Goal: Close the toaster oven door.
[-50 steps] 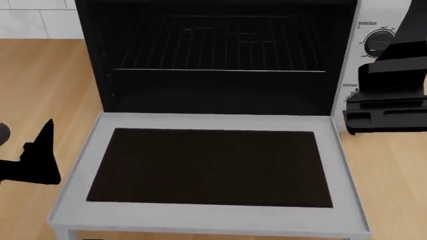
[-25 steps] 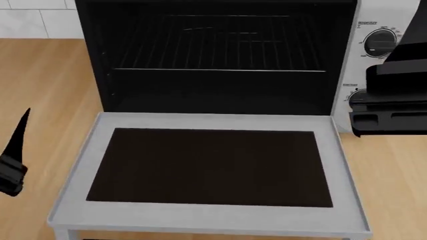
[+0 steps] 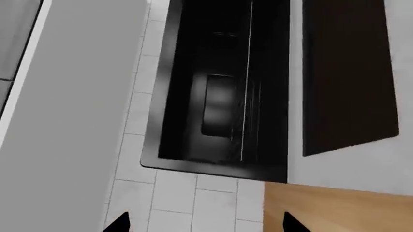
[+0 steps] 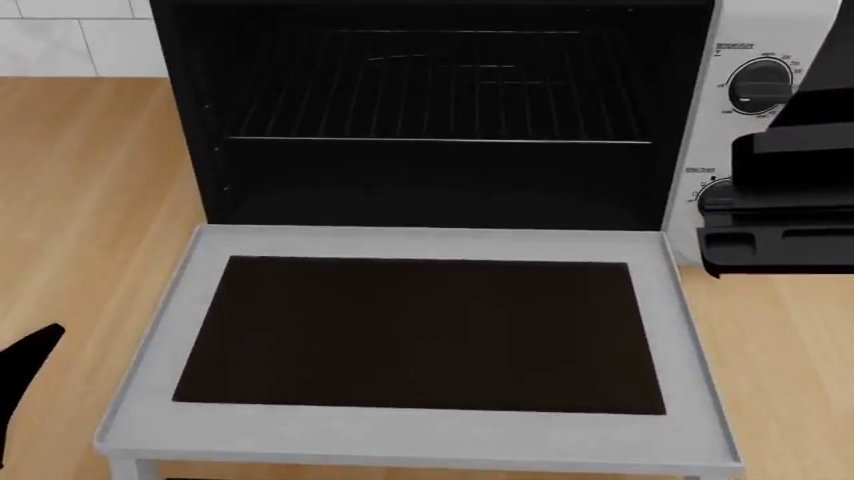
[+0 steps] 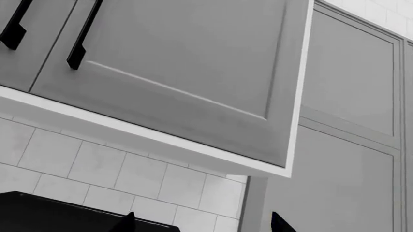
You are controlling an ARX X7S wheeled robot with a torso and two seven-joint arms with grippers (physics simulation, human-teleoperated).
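Observation:
The toaster oven [image 4: 441,110] stands on the wooden counter with its black interior and wire rack [image 4: 441,90] exposed. The toaster oven door [image 4: 420,335] lies fully open and flat, with its grey frame and dark glass pane facing up. Its bar handle is hidden. Two black dials [image 4: 758,82] sit on the right panel, the lower one partly behind my right arm [image 4: 787,200]. My left gripper [image 4: 20,385] shows as a black tip left of the door's front corner. In the left wrist view, it [image 3: 205,226] is open and empty, facing the oven cavity [image 3: 219,96]. My right gripper [image 5: 203,224] is open and empty.
The wooden counter [image 4: 94,180] runs along both sides of the oven. White wall tiles [image 4: 67,40] lie behind it. The right wrist view shows grey upper cabinets [image 5: 181,72] with black handles [image 5: 84,34] above the tiles.
My left gripper has dropped toward the head view's bottom-left corner, away from the door's left edge. My right arm shifted slightly right, then held still. The door has not moved.

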